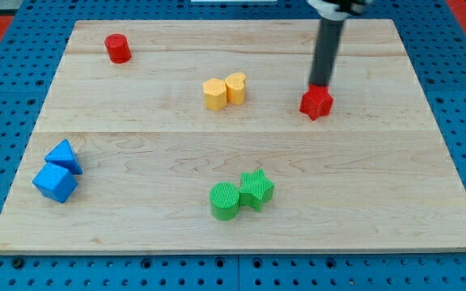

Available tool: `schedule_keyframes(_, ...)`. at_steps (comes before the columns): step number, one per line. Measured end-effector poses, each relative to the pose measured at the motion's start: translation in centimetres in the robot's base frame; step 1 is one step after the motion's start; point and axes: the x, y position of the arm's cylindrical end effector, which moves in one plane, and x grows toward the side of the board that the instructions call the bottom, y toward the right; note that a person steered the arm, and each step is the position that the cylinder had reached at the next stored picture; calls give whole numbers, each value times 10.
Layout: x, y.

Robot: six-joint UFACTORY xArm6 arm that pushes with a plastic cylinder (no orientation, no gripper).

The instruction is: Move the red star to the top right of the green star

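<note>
Red star (316, 103) sits well above and to the right of the green star (256, 189), on the wooden board (379, 178). My tip (319, 86) touches its top edge; rod stands near upright, bare, pinching nothing. Star's pointing direction and long axis: can't tell. Green cylinder (225, 201) touches the green star's left.

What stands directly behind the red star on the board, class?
My tip stands right behind the red star, toward the view's top. The star's top edge covers the tip's very end, so contact is unclear.
</note>
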Motion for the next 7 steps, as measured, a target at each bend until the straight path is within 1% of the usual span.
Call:
schedule_keyframes(1, 63, -10)
schedule_keyframes(2, 51, -22)
schedule_keyframes(3, 41, -56)
schedule_keyframes(4, 84, -48)
schedule_keyframes(5, 100, 4)
schedule_keyframes(6, 110, 2)
schedule_keyframes(7, 63, -55)
